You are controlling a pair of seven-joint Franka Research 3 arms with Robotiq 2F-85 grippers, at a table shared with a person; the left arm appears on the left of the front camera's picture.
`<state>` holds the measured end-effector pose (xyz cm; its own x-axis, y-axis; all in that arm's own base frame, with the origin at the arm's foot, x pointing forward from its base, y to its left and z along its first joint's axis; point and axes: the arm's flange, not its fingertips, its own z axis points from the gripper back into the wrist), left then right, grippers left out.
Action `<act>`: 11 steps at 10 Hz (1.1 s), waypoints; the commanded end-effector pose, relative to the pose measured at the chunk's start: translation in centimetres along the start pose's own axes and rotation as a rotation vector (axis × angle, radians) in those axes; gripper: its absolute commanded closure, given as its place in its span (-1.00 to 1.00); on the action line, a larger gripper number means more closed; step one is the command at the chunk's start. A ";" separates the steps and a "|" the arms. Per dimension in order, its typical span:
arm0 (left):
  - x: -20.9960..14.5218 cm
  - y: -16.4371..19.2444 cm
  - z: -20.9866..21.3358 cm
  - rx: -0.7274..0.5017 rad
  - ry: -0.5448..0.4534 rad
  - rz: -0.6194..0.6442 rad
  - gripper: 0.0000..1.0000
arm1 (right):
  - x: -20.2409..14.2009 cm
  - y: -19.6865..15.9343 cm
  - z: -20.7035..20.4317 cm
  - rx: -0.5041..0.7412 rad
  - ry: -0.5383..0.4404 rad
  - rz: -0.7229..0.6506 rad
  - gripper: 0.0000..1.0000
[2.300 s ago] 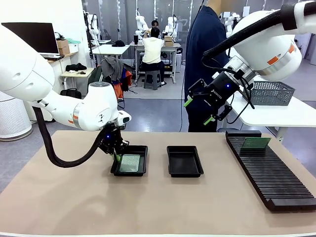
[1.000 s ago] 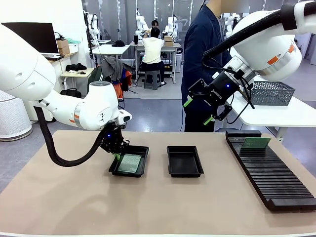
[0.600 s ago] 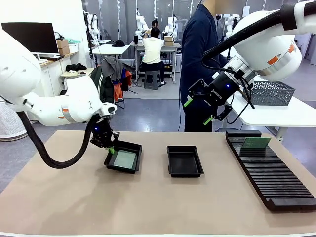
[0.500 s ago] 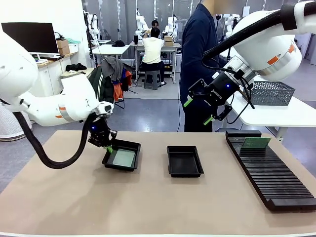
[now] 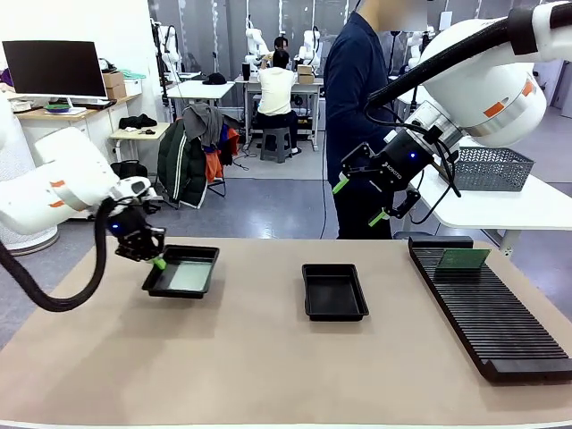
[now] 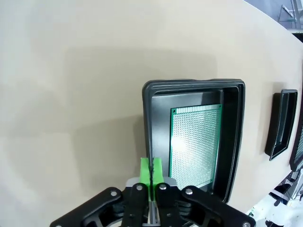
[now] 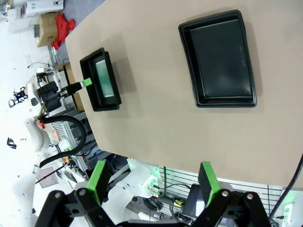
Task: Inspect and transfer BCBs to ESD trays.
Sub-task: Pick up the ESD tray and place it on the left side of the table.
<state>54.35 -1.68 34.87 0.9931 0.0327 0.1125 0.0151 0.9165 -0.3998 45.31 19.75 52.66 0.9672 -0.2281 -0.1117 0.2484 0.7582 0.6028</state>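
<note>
Contact sits at the tray rim: we see the left gripper point(image 5: 158, 263) point(image 6: 151, 165) pinched tight on the raised rim of one ESD tray point(image 5: 181, 294) point(image 6: 147, 123), its green pads pressed together over the edge of a long side. That tray is at the left part of the table point(image 5: 268, 375), and a BCB point(image 5: 186, 276) point(image 6: 195, 142) lies flat on its floor; the tray hangs just above the tabletop. The second ESD tray point(image 5: 335, 293) point(image 7: 220, 56) sits near the table's middle, well apart from the first, with bare black floor. The right gripper point(image 5: 359, 202) point(image 7: 152, 178) hovers high above the table with its jaws spread wide and nothing between them, close to the person point(image 5: 353, 80) standing at the far side. On the right lies the ribbed rack point(image 5: 487, 313), with another BCB point(image 5: 463, 259) propped at its far end.
</note>
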 end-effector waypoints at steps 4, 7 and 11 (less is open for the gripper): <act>-0.6 9.8 3.6 -0.051 -0.003 0.025 0.95 | 0.2 0.2 0.0 -0.017 0.000 -0.002 -1.00; -1.0 13.0 4.1 -0.047 0.000 0.016 0.95 | 0.2 0.2 0.0 -0.017 0.000 -0.002 -1.00; -1.7 15.0 2.7 -0.035 -0.014 -0.009 0.95 | 0.2 0.2 0.0 -0.017 0.000 -0.002 -1.00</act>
<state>52.67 12.62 31.94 0.9946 0.0362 0.0975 0.0070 0.9120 -0.4101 45.31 19.75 52.66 0.9672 -0.2282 -0.1117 0.2485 0.7582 0.6028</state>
